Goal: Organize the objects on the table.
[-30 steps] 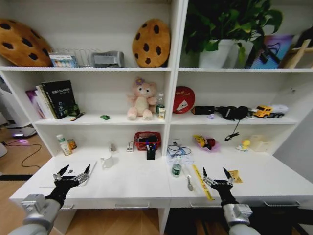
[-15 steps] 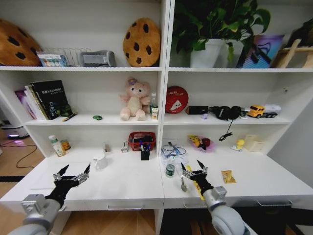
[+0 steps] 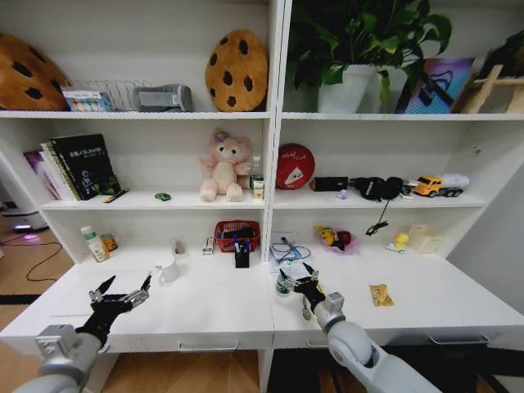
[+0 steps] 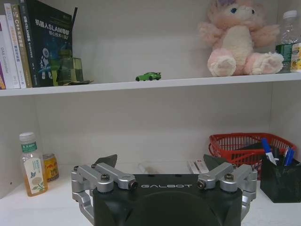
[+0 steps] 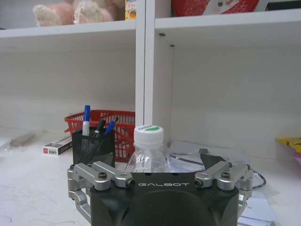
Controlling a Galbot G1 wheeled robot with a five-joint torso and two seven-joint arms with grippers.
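Reaching across the white desk (image 3: 221, 315), the right gripper (image 3: 299, 279) stands with its jaws spread wide and nothing between them, lined up on a small clear bottle with a white, green-topped cap (image 5: 148, 135). In the right wrist view the bottle rises squarely in the gap between the two fingers, just ahead of them and not yet enclosed; whether either finger touches it cannot be told. Behind the bottle sit a black mesh pen cup (image 5: 91, 141) and a red basket (image 5: 120, 123), with a loose coil of cable (image 3: 293, 252) just beside it. A spoon (image 3: 306, 310) and a yellow packet (image 3: 380, 295) lie on the desk nearer the front edge. The left gripper (image 3: 124, 293) hovers over the left end of the desk, jaws likewise wide and holding nothing. Tidying looks barely begun: clutter is scattered over the desk, and judging by this the bottle is the first piece aimed for.
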